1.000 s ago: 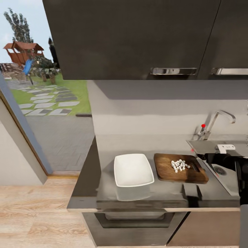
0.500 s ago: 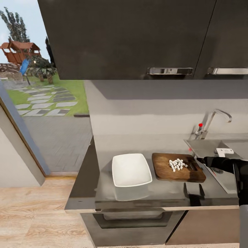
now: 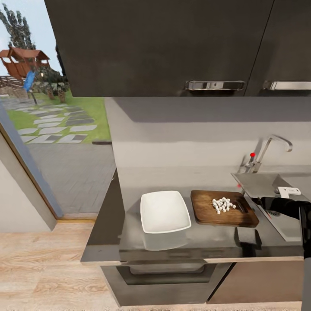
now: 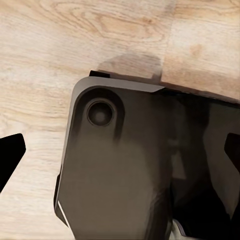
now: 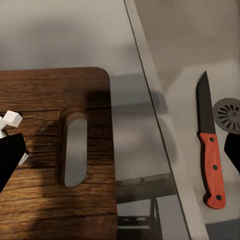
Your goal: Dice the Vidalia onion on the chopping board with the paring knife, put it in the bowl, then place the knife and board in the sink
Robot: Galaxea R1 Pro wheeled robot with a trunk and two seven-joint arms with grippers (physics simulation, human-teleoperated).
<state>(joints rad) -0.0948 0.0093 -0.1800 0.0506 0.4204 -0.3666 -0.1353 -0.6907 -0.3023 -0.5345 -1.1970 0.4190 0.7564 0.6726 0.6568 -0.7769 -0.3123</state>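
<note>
Now the knife [image 5: 210, 150] lies in the sink [image 5: 200, 60], right of frame; right gripper [image 5: 120, 155] spread, apparently empty, over the board [image 5: 50, 150].

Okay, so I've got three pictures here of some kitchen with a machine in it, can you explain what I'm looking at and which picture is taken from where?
This is a simulated two-armed wheeled robot in a kitchen. The big picture is from its head camera, looking down at a grey countertop. On it sit an empty white bowl and a wooden chopping board carrying diced onion. The sink is to the right.

The right wrist camera looks along the right end effector, open and holding nothing, above the board's handle slot. It also shows the paring knife lying in the sink near the drain.

The left wrist camera points down at wooden floor and the robot's dark base; the left end effector is open and empty.
</note>
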